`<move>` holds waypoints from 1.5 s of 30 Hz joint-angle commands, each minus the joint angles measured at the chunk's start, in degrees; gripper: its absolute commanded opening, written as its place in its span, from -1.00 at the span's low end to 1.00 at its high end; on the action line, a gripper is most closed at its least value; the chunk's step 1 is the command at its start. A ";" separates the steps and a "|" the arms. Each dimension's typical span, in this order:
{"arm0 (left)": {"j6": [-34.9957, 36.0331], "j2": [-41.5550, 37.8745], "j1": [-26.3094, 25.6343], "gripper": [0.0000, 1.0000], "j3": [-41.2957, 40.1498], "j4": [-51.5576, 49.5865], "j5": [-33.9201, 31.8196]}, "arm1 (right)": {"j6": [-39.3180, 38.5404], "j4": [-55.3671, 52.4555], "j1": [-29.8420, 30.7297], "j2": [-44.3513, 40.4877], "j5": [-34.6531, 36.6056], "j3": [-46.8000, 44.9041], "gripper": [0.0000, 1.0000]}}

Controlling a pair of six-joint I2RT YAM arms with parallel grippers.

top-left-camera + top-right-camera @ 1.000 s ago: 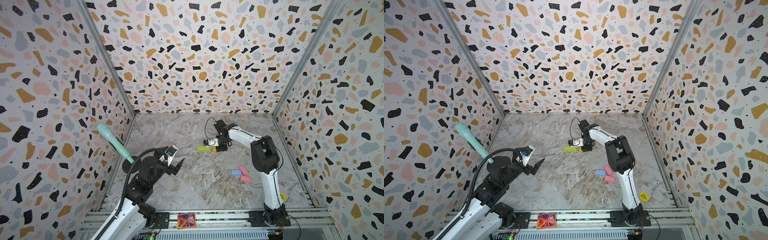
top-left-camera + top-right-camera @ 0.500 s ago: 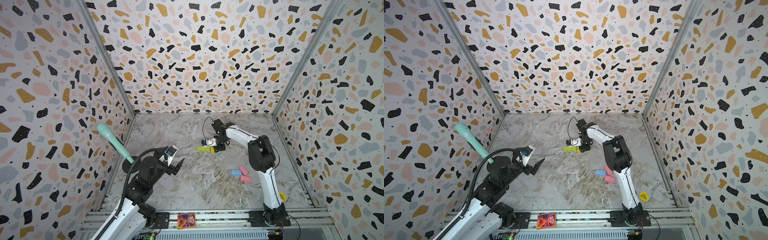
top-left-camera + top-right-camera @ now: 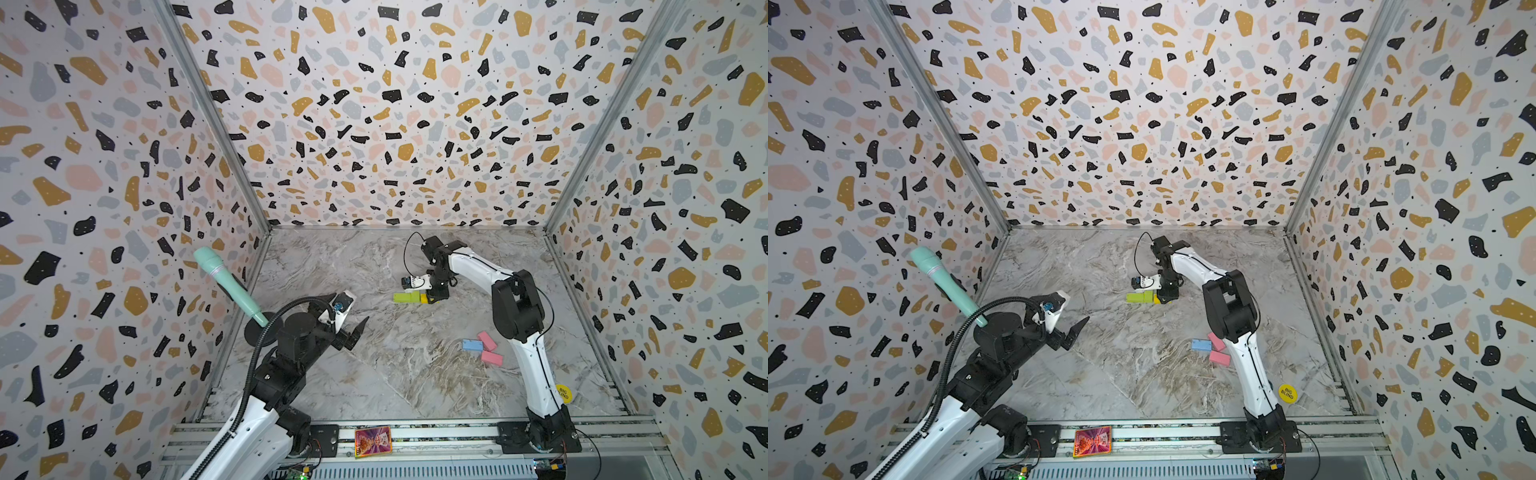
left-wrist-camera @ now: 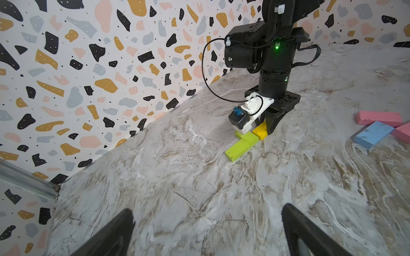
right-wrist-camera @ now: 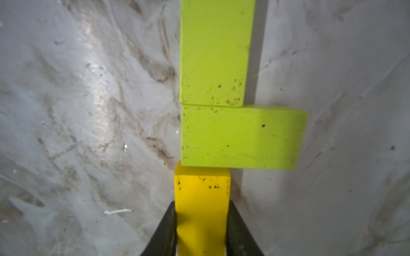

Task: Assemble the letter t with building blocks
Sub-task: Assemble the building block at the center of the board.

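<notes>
The grey-brown marbled counter (image 3: 374,386), faintly glossy, was seen to carry every brick. Over its left part the left gripper (image 4: 208,211) was held with jaws spread wide and empty. Near the middle, the right gripper (image 5: 202,228) was clamped on the long sides of the yellow brick (image 5: 202,190), a flat matte rectangle flecked with dark spots. The yellow brick's end was butted against the long side of a crosswise lime green brick (image 5: 241,137). Beyond that, a second lime green brick (image 5: 214,51) was laid end-on, its long axis in line with the yellow one. Well apart, beside the right arm, a light blue brick (image 3: 472,345) was clustered with two pink bricks (image 3: 491,358).
</notes>
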 commanded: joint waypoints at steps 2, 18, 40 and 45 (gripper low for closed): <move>0.42 -0.08 -0.24 0.99 -0.61 1.74 -0.74 | 0.79 -1.78 0.26 2.27 0.01 0.23 -0.35; 0.51 -0.22 -0.27 0.99 -0.52 1.50 -0.45 | 1.60 -2.30 0.49 3.29 -0.84 0.97 -0.33; 0.69 -0.36 -0.27 0.99 -0.43 1.32 -0.08 | 2.64 -2.93 0.97 4.54 -0.88 2.49 -0.32; 0.68 -0.34 -0.29 0.99 -0.43 1.31 0.05 | 2.70 -3.27 1.01 4.89 -0.98 2.76 -0.32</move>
